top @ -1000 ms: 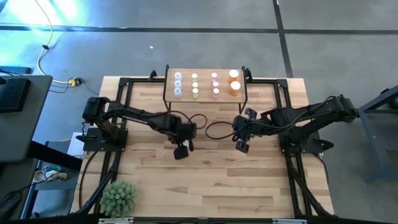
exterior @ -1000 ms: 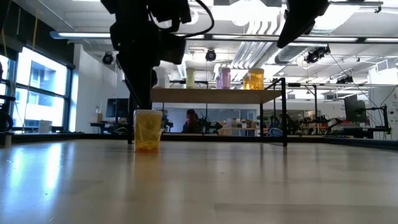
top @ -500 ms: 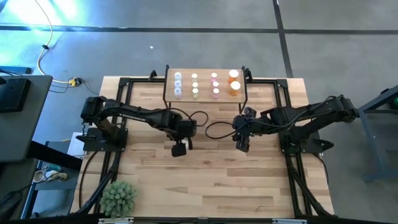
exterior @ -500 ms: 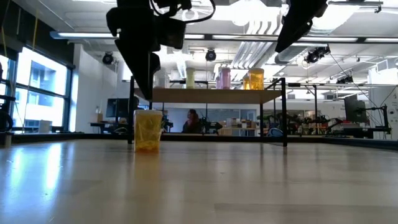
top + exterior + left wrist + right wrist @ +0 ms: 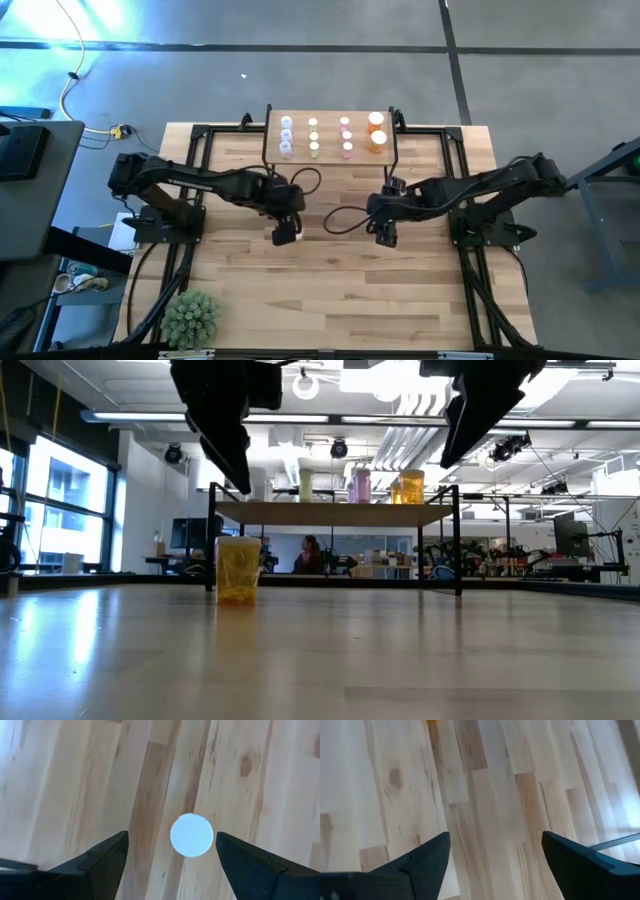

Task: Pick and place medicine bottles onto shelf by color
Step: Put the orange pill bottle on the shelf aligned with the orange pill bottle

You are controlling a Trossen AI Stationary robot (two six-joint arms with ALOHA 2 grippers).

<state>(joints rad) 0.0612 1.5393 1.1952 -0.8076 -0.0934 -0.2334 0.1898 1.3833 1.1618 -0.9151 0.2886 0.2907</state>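
An orange medicine bottle (image 5: 238, 570) stands upright on the wooden table; its white cap (image 5: 191, 835) shows from above. My left gripper (image 5: 171, 834) hangs open over it, well clear, with the cap nearer one finger. My right gripper (image 5: 495, 834) is open above bare wood right of the table's middle (image 5: 384, 236). The shelf (image 5: 330, 150) stands at the far edge on thin black legs. On its top stand medicine bottles in rows by colour: bluish (image 5: 286, 135), yellow (image 5: 313, 137), pink (image 5: 346, 137) and orange (image 5: 376, 132).
A small green plant (image 5: 190, 318) sits at the near left corner. Black cables (image 5: 340, 215) loop between the two arms. Black frame rails (image 5: 200, 135) run along the table's sides. Open wood lies toward the near edge.
My left gripper has risen straight off the orange bottle, staying open, and has edged a little toward the table's far edge. The bottle has stayed upright in its place. My right gripper has opened.
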